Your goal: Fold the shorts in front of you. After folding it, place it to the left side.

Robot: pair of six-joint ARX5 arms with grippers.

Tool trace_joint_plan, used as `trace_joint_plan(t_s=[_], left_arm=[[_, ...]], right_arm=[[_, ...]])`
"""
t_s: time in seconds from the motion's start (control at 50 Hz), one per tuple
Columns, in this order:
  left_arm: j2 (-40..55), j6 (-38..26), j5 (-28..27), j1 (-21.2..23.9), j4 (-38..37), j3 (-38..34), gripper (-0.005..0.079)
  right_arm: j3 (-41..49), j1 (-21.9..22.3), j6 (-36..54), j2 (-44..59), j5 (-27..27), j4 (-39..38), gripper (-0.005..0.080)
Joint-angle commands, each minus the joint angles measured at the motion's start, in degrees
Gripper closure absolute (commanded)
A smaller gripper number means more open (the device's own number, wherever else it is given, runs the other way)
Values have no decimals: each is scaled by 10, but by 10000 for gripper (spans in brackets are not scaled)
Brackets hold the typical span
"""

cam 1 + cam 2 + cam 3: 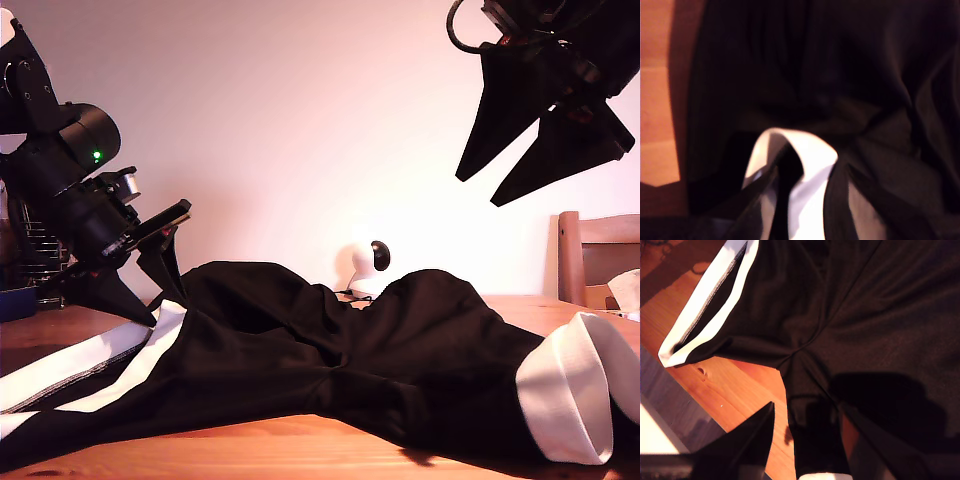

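Shorts (330, 350): spread unfolded on wooden table (300, 450), beside white camera (362, 262).
First gripper (790, 200): down at shorts' white band, closed on it.
Second gripper (535, 140): high above shorts, fingers apart, empty.
Risk: one-sided lift could bunch fabric, skewing fold.

Lighting: warm, pinkish cast in all our views | Exposure: the shorts (400, 360) read near-black with little fold detail, their white bands blown out | Shadows: gripper shadow falls on the fabric in our second wrist view | Focus: first wrist view soft and blurred; exterior view fairly sharp.
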State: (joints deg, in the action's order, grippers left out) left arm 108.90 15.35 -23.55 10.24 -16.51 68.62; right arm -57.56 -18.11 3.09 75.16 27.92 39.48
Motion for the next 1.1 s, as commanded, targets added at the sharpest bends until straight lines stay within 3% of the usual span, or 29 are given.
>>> trace_joint_plan(t_s=[0.0,0.62,0.74,0.88,1.08], left_arm=[[19,-7,-7,-1,-2,-10,365],[38,-49,-15,24,-71,-10,375],[48,-54,-17,33,-76,-10,503],[45,-66,-25,35,-71,-9,775],[35,-86,-30,34,-106,14,762]], right_arm=[[-2,-3,3,4,0,-3,382],[-2,-3,3,4,0,-5,382],[-2,-3,3,4,0,-4,382],[-2,-3,4,4,0,-5,382],[-2,-3,4,4,0,-4,382]])
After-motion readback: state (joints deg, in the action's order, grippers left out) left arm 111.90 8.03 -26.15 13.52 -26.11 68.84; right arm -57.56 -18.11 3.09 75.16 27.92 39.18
